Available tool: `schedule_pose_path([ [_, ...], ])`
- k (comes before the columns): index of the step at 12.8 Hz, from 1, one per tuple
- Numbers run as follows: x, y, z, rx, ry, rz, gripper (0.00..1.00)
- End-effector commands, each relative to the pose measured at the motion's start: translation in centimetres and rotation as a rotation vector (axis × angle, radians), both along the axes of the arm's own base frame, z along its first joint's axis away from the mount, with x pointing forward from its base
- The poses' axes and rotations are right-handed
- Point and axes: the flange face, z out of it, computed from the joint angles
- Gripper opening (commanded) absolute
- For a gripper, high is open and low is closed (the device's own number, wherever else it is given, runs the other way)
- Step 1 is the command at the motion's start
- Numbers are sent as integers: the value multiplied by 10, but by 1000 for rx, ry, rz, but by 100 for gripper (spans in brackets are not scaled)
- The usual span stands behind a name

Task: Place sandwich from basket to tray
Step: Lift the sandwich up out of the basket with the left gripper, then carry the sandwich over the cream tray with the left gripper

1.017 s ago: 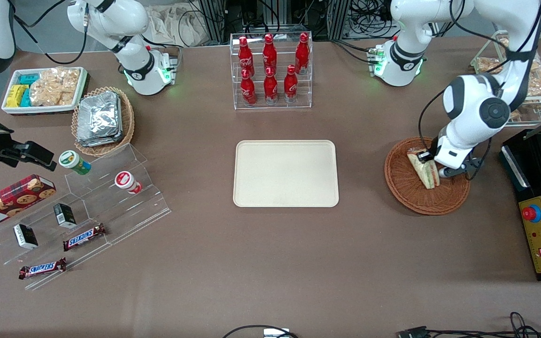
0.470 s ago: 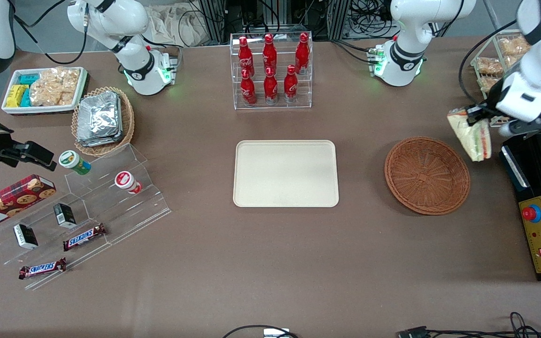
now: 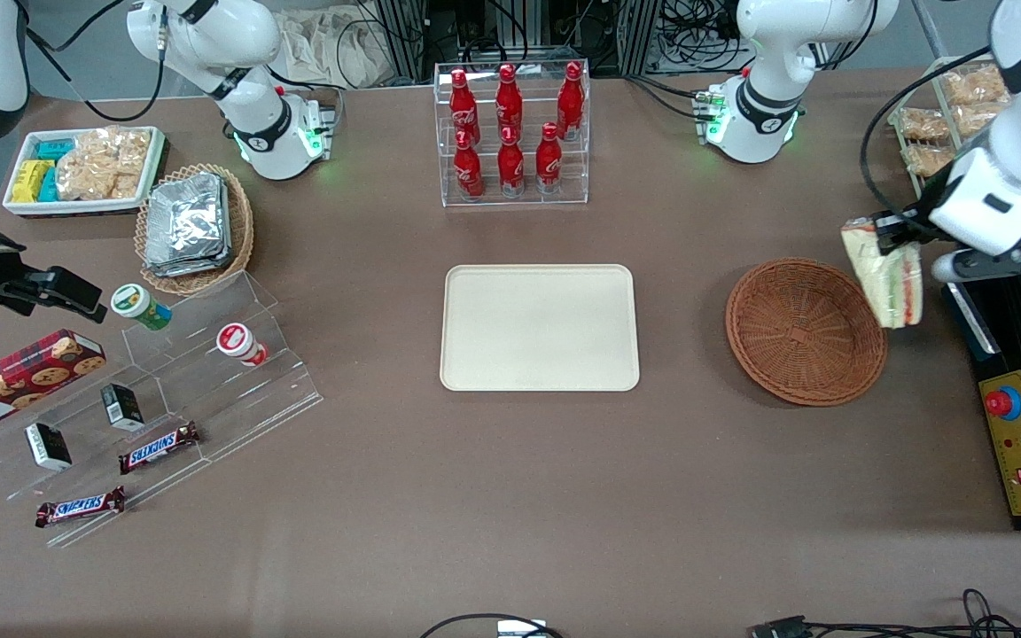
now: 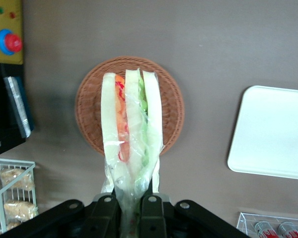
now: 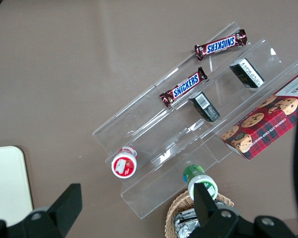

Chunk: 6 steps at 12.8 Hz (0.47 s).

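1. Fingers [image 4: 150, 208] of the left gripper [image 3: 893, 232] pinch the wrapped end of the sandwich [image 3: 884, 274]; the wedge hangs lifted, above the table at the basket [image 3: 806, 330] rim on the working arm's side.
2. Basket looks empty in the wrist view; tray [image 3: 539, 328] bare, well apart toward the parked arm's end.
3. Step in hand, as judged: carry across the basket to the tray.
4. Keep height over the wicker rim; move smoothly, since the grip is on loose film and the wedge could swing or slip.
5. Lower near the tray's middle, lay it flat, then release.
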Motion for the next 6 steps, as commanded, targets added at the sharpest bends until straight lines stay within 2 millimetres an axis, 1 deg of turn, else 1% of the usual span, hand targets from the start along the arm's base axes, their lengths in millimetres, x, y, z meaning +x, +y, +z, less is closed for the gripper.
schedule_pose_path([
  [1,3,-62,-3,11,26,-7,0],
  [2,2,-91,-10,9,34,15,0],
  [3,-1,-124,-18,-3,51,15,0],
  [4,-3,-153,-31,-8,69,12,0],
  [5,-9,-183,-43,-8,81,13,0],
  [6,-16,-210,-49,-20,71,16,0],
])
